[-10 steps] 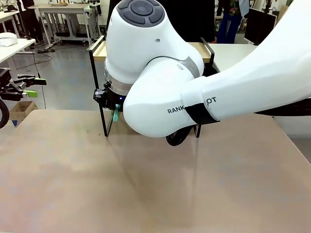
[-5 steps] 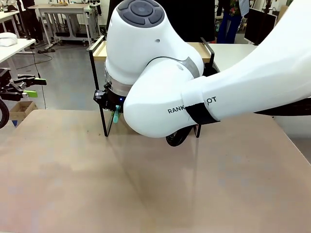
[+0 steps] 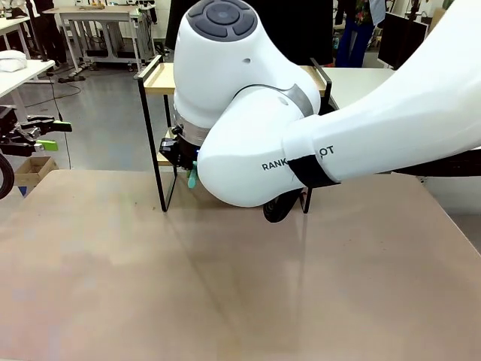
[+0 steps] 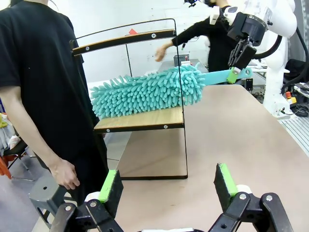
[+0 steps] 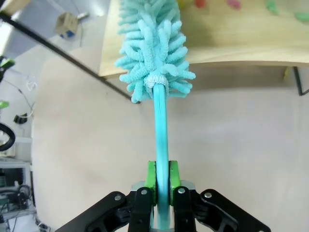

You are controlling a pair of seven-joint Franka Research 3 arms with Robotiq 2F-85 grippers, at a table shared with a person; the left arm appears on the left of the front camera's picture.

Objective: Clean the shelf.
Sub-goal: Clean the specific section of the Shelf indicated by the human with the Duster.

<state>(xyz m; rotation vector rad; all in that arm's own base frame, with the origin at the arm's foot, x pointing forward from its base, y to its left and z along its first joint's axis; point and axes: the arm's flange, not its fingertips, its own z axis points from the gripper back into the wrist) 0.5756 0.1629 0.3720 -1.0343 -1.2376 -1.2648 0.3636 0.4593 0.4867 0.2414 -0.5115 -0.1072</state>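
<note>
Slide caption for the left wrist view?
Right gripper holds a fluffy teal microfibre duster over the lower board of the two-tier wooden, black-framed shelf; a person in black stands beside it.

table (image 3: 225, 286): brown top | person (image 4: 38, 72): black shirt, standing | cardboard box (image 3: 37, 167): 1, on grey floor (image 3: 105, 128)

I count one shelf (image 4: 140, 121) with two wooden boards, one teal duster (image 4: 145, 92), one bench (image 4: 231, 145) and two pincers: left pincer (image 4: 167, 180), right pincer (image 5: 161, 169). On the left wrist view I count two people: one person (image 4: 38, 72) at nine o'clock, another person (image 4: 212, 34) at one o'clock.
</note>
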